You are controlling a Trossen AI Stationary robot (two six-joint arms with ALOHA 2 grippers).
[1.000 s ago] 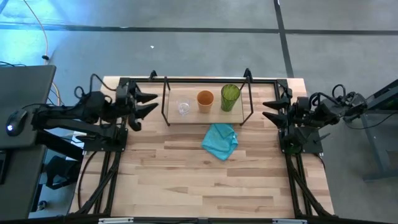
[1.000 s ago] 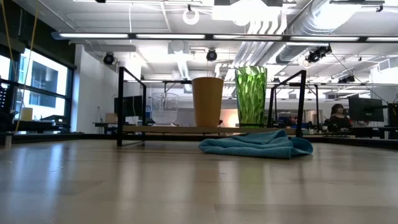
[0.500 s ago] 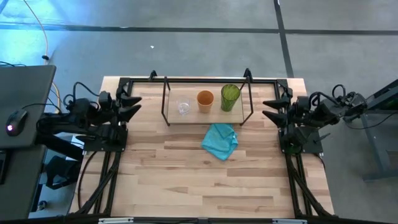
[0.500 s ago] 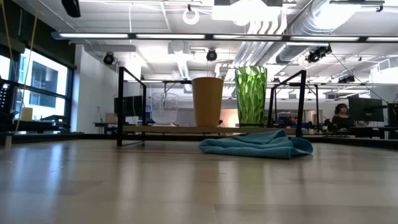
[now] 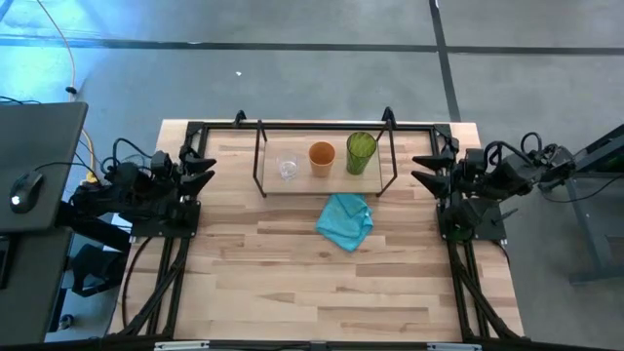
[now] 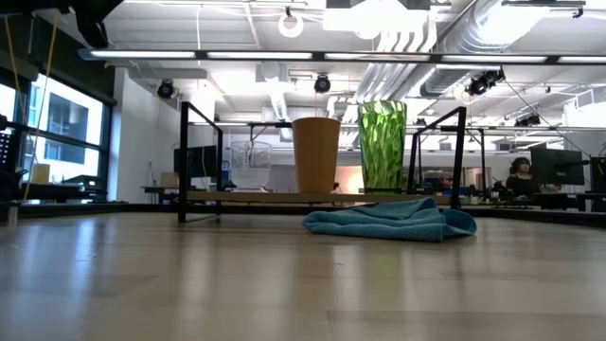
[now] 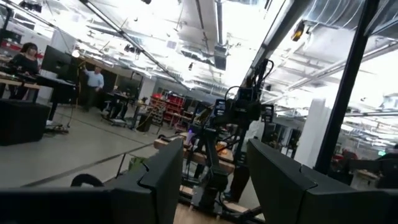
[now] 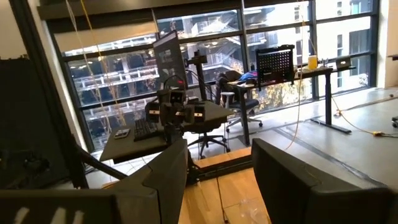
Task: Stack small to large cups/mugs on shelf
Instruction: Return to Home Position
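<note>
We see all three cups standing upright in a row on the shelf (image 5: pixel 302 183), each apart from the next. The clear glass cup (image 5: pixel 288 169) is nearest the shelf's left end, the orange cup (image 5: pixel 322 157) is in the middle, and the green tumbler (image 5: pixel 361 152) is toward the right end.

The left claw (image 5: pixel 205 168) sits off the shelf's left end, well apart from the clear glass cup. Its fingers are part open, hold nothing and point toward the shelf. Its arm is folded back high over the left edge of the worktop (image 5: pixel 292 278).

The right claw (image 5: pixel 417 171) mirrors it off the shelf's right end, also part open and empty, with its arm folded back the same way.

A turquoise cloth (image 5: pixel 346 220) lies crumpled on the worktop just in front of the shelf, on the tumbler's side.
</note>
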